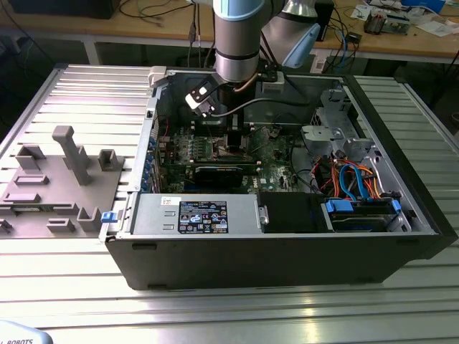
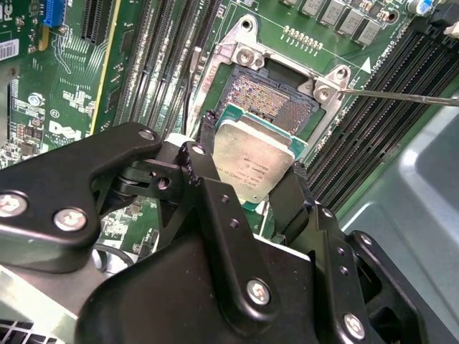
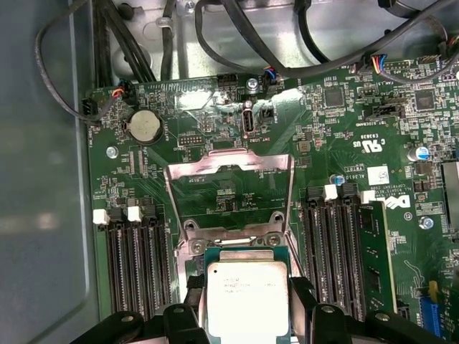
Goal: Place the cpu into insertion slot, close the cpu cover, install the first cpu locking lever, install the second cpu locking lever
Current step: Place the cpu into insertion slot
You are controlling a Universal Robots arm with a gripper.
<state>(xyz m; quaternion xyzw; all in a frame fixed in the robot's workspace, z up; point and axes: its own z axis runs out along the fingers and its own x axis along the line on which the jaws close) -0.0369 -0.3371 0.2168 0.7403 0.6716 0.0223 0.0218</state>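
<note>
Cpu (image 2: 254,165) — silver-grey square top, green edge (faint print) — held tight by the gripper (image 2: 251,166) at the insertion slot (image 2: 267,100)

Count of items in view:

- One claw (image 2: 251,154) with two fingers (image 2: 215,193) is gripping one cpu (image 2: 254,161).
- One insertion slot (image 2: 269,97) and one cpu cover (image 3: 193,166) are showing on one motherboard (image 3: 337,143).
- Two banks of memory slots (image 3: 136,258) are flanking the socket.
- One coin cell (image 3: 145,127) is showing.
- One arm (image 1: 240,36) is reaching into one computer case (image 1: 287,258).
</note>
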